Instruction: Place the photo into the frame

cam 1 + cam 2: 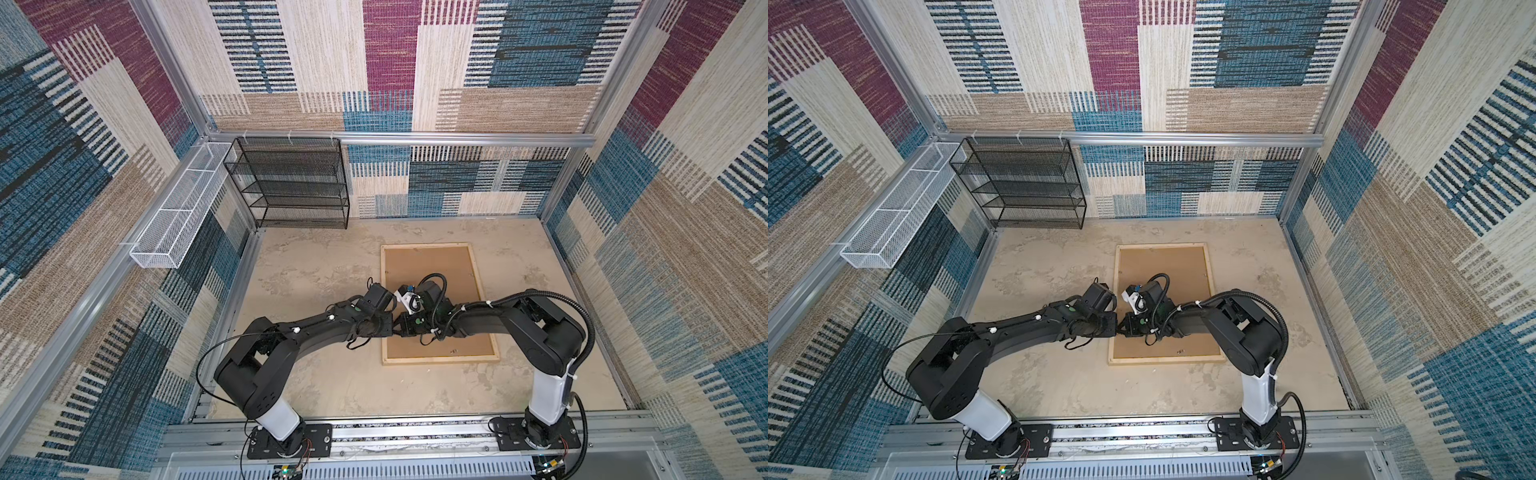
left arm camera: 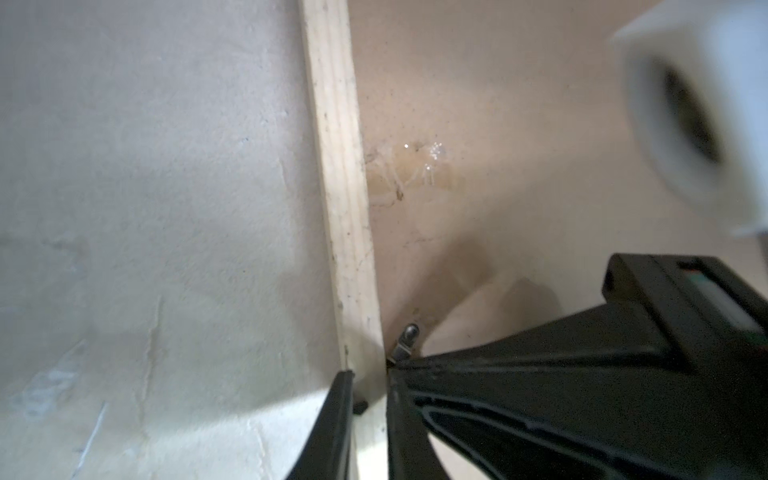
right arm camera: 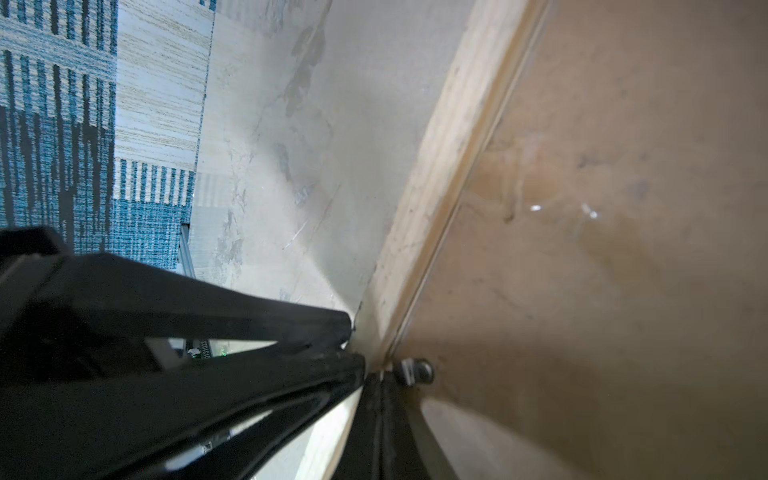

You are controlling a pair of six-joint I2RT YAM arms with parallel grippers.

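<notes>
In both top views the frame (image 1: 440, 360) (image 1: 1165, 360) lies flat on the table (image 1: 316, 270) (brown backing board (image 1: 428, 266) uppermost). Left wrist view: the left gripper (image 2: 370, 370) straddles its side bar, fingers slightly apart; whether they pinch it is unclear. Right wrist view: the right gripper (image 3: 376, 376), fingers together, sits beside a metal tab (image 3: 415, 370).

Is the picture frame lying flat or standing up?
Lying flat on the table, back side up: in both top views the frame rests on it with the brown backing board facing the camera.
</notes>
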